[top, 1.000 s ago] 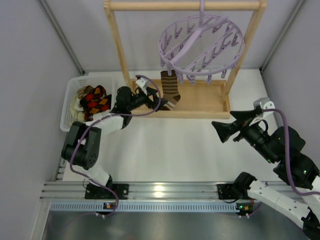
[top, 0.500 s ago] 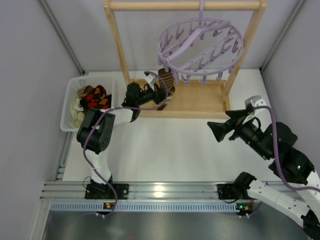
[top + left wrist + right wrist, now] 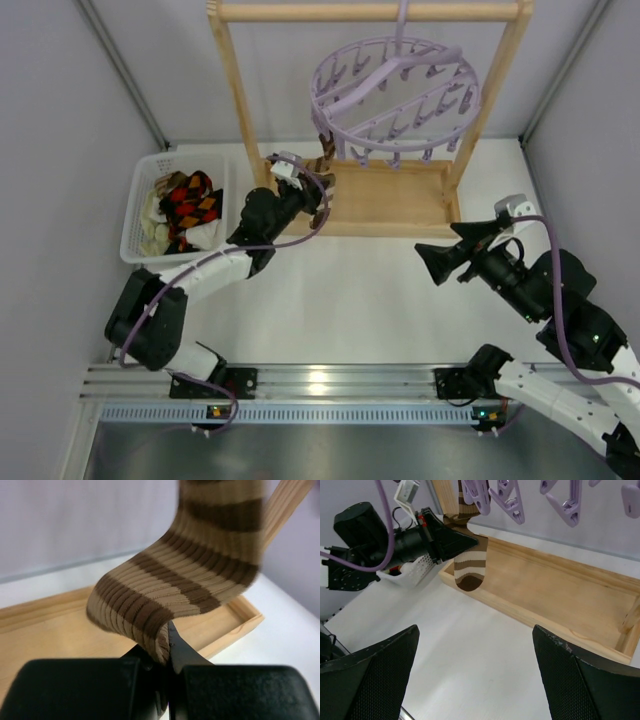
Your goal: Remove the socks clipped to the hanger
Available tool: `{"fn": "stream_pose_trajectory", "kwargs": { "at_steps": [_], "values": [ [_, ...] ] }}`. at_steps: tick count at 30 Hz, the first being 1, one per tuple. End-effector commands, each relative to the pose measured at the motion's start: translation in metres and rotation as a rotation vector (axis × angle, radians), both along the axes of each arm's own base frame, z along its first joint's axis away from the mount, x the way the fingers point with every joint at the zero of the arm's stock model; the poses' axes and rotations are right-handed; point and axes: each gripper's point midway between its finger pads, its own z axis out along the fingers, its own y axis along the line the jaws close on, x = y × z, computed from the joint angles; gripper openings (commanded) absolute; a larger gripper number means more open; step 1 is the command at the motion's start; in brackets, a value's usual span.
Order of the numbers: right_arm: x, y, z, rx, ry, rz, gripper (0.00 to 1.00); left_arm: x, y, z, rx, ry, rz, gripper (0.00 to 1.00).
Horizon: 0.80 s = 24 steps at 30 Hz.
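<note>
The lavender hanger (image 3: pixel 395 95) hangs by its hook from the wooden rack's top bar. One brown sock with tan stripes (image 3: pixel 325 158) is still pinched in a clip at the ring's left edge (image 3: pixel 479 497). My left gripper (image 3: pixel 320 190) is shut on the lower part of this sock (image 3: pixel 190 580), whose ribbed fabric folds into the closed jaws (image 3: pixel 167 652). In the right wrist view the sock (image 3: pixel 470 565) dangles over the rack's tray beside the left gripper (image 3: pixel 462 542). My right gripper (image 3: pixel 437 263) stands open and empty over the table (image 3: pixel 476 627), right of the sock.
The light wooden rack (image 3: pixel 400 205) stands at the back with a shallow tray base (image 3: pixel 545 590). A white basket (image 3: pixel 135 200) at the left holds argyle socks (image 3: pixel 190 200) and a white one (image 3: pixel 205 235). Grey walls close in both sides.
The left gripper moved in to the hanging striped sock and shut on it. The hanger ring swung slightly left. The right arm barely moved.
</note>
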Motion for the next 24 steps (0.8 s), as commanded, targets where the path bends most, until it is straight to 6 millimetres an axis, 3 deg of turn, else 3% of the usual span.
{"fn": "stream_pose_trajectory", "kwargs": {
  "at_steps": [1, 3, 5, 6, 8, 12, 13, 18, 20, 21, 22, 24],
  "values": [
    [-0.003, -0.007, 0.028, 0.119, -0.053, -0.026, 0.90, -0.018, 0.013, 0.019, 0.047, -0.020, 0.214, 0.00],
    [-0.002, -0.012, 0.030, 0.137, -0.051, -0.050, 0.90, -0.038, 0.008, 0.022, 0.063, -0.025, 0.274, 0.00],
    [-0.001, -0.015, 0.037, 0.159, -0.050, -0.069, 0.90, -0.050, 0.009, 0.010, 0.105, 0.009, 0.330, 0.00],
    [-0.001, -0.017, 0.040, 0.164, -0.049, -0.080, 0.90, -0.065, -0.006, 0.009, 0.117, 0.009, 0.313, 0.00],
    [0.002, -0.022, 0.047, 0.167, -0.038, -0.115, 0.90, -0.074, 0.001, 0.006, 0.162, 0.009, 0.427, 0.00],
    [0.007, -0.030, 0.065, 0.146, -0.023, -0.169, 0.90, -0.114, -0.027, -0.002, 0.282, -0.021, 0.468, 0.00],
    [0.008, -0.029, 0.077, 0.145, -0.028, -0.169, 0.90, -0.116, -0.034, 0.003, 0.279, -0.026, 0.467, 0.00],
    [0.015, -0.032, 0.091, 0.080, -0.010, -0.206, 0.90, -0.137, -0.069, -0.002, 0.415, -0.085, 0.477, 0.00],
    [0.021, -0.029, 0.101, 0.057, -0.007, -0.212, 0.88, -0.139, -0.083, 0.010, 0.436, -0.108, 0.501, 0.00],
    [0.031, -0.019, 0.095, 0.012, 0.022, -0.208, 0.87, -0.140, -0.088, 0.000, 0.506, -0.125, 0.526, 0.00],
    [0.031, -0.019, 0.103, 0.000, 0.025, -0.208, 0.85, -0.138, -0.096, 0.010, 0.500, -0.132, 0.539, 0.00],
    [0.045, -0.002, 0.095, -0.071, 0.069, -0.195, 0.83, -0.139, -0.108, -0.001, 0.576, -0.155, 0.553, 0.00]
  ]
}}
